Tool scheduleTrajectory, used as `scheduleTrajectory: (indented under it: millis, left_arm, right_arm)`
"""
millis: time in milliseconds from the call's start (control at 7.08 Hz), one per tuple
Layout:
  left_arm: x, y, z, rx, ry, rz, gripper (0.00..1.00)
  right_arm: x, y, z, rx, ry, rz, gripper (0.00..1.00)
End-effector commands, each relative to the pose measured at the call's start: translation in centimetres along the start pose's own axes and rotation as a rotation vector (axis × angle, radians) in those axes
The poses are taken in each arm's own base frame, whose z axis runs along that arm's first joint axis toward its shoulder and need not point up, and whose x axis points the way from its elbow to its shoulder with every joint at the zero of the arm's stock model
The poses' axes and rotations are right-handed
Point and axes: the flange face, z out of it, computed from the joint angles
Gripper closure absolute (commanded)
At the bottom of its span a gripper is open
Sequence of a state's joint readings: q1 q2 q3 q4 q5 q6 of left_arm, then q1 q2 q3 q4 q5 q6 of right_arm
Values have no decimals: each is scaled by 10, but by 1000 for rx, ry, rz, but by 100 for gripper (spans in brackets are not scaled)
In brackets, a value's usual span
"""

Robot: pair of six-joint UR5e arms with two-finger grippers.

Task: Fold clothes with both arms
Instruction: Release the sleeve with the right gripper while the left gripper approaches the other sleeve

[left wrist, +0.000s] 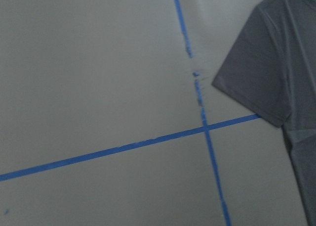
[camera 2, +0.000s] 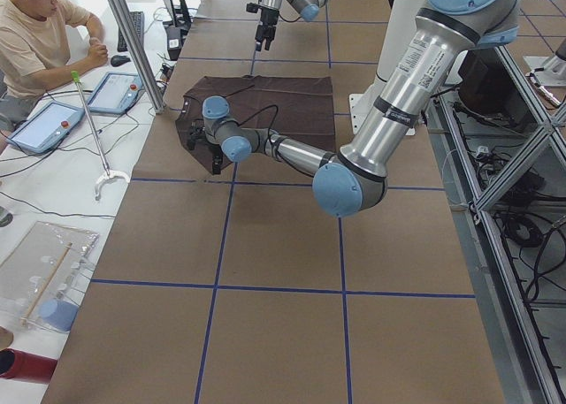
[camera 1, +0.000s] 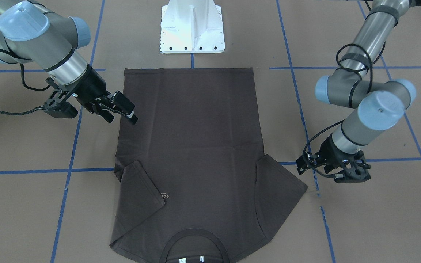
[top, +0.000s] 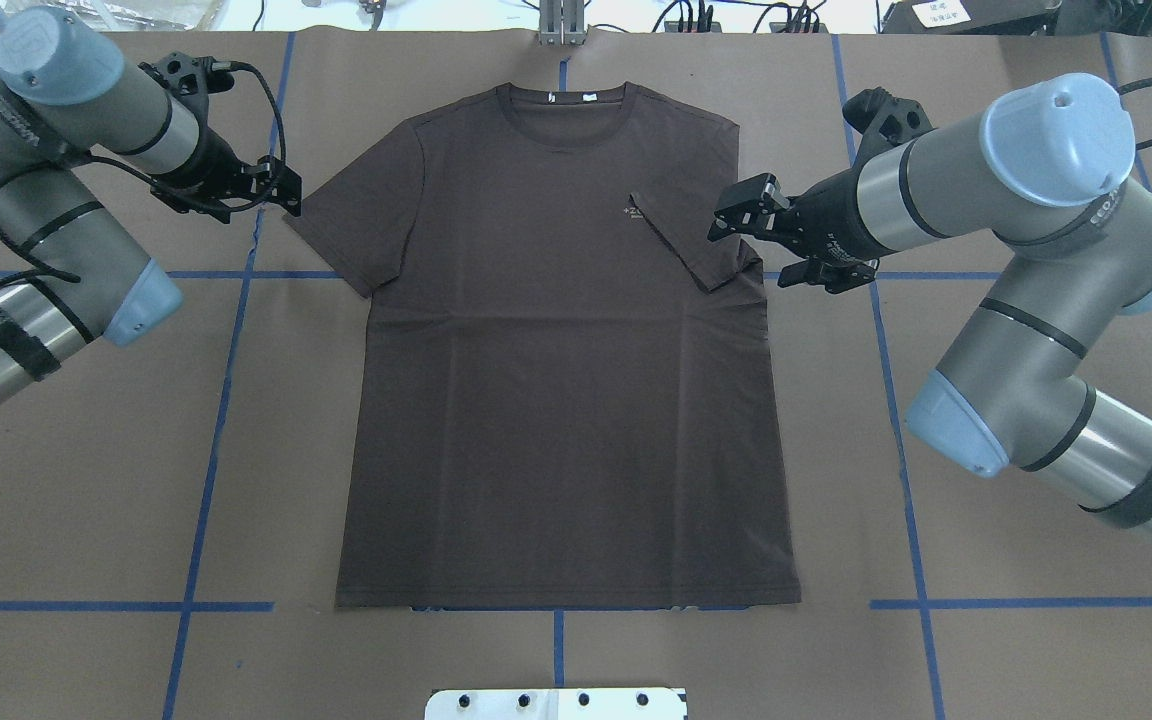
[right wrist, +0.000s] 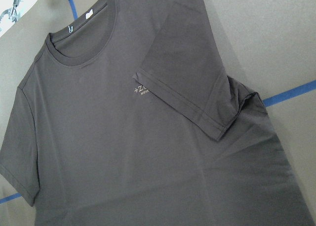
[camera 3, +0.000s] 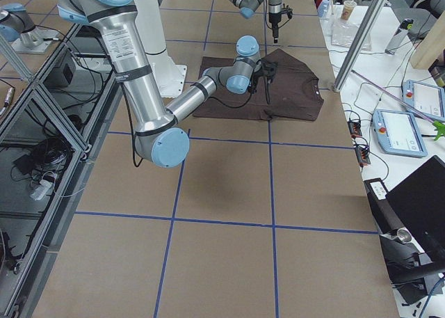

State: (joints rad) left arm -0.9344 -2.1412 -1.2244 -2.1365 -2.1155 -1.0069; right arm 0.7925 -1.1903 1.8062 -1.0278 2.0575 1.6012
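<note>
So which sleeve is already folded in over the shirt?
The sleeve on the robot's right side: it lies folded inward over the chest, its hem beside the logo. The left sleeve lies spread flat outward.

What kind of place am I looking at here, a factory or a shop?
Most likely a robotics lab: the left arm and right arm flank a T-shirt on a table gridded with blue tape, while a person sits alongside with tablets.

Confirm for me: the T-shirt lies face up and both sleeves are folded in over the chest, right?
Not both. Only the right sleeve is folded in over the chest; the left sleeve lies spread out flat. The overhead exterior view shows it. The T-shirt does lie face up.
</note>
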Motion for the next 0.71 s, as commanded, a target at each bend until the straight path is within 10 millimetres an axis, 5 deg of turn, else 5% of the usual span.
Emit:
scheduleTrajectory:
  millis: [0, 565]
  left_arm:
    - [9, -13, 25, 29, -25, -30, 15]
    - [9, -7, 34, 45, -46, -21, 22]
  right_arm:
    - [2, 1, -3, 2, -2, -1, 0]
    - [11, -2, 3, 8, 18, 10, 0]
